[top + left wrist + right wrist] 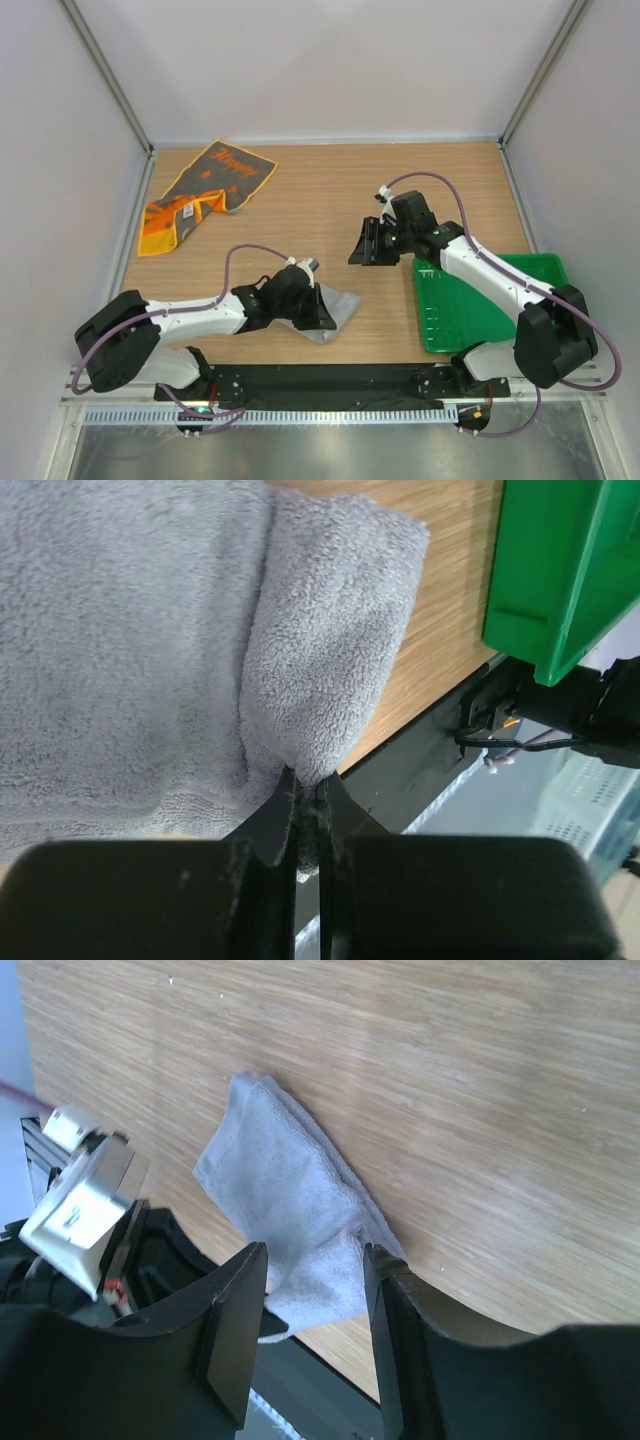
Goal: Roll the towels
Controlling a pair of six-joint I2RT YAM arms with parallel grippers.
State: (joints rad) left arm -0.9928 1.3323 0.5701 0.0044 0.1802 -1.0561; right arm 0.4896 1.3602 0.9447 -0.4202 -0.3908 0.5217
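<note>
The light grey towel [338, 311] lies folded near the table's front edge. My left gripper [312, 303] is down on it and shut, pinching a fold at the towel's edge [308, 785]; the rest of the grey towel [140, 640] spreads out beyond the jaws. My right gripper [366, 244] hangs open above the middle of the table, apart from the towel. In its wrist view the grey towel [285, 1195] shows well below, between the open fingers [235, 1320], which hold nothing. The dark grey and orange towel [205, 188] lies rumpled at the far left.
A green plastic tray [490, 300] stands at the front right, beside the right arm; its corner [565, 570] shows close to the grey towel. The left arm's wrist [80, 1200] is near the towel. Grey walls enclose the table on three sides.
</note>
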